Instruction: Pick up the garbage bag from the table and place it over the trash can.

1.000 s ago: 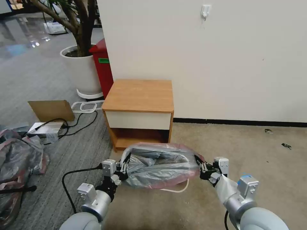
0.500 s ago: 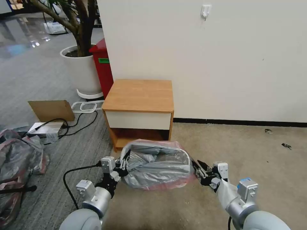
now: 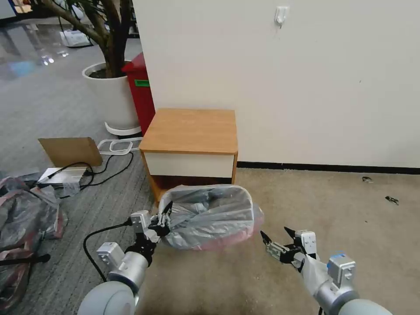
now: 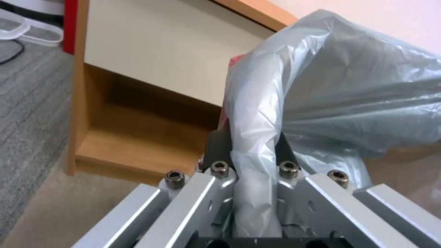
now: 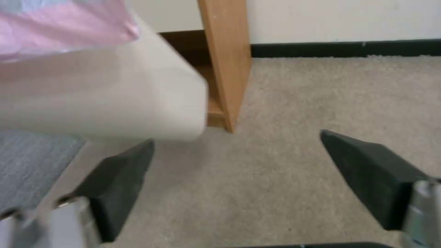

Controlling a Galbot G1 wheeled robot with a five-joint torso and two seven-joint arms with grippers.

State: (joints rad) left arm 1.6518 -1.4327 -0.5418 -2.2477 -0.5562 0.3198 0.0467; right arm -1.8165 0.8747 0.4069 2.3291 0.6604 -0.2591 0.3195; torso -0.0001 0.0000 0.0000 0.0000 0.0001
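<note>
The bag (image 3: 210, 216) is draped over the can (image 5: 105, 100), which the left tool holds in the air just in front of the counter (image 3: 190, 131); its grey plastic spreads across the can's mouth and its pink rim hangs down the outside. So the step in hand is the last one: seating the bag and letting go.

The left tool (image 3: 162, 222) is clamped on the bag and the can's left edge, and the left wrist view shows the plastic pinched between the dark fingers (image 4: 216, 151). The right tool (image 3: 276, 241) hangs near the can's right side, apart from it, its jaws spread wide with nothing between them; in its own wrist view the can's beige wall sits just beyond the fingertips (image 5: 117, 175).

How well the rim has settled on the far side is hard to judge, since the plastic hides the can's edge there.

The next move, I judge, calls for the left tool to set the can down and open without dragging the bag back off, as the thin plastic would slip easily.
</note>
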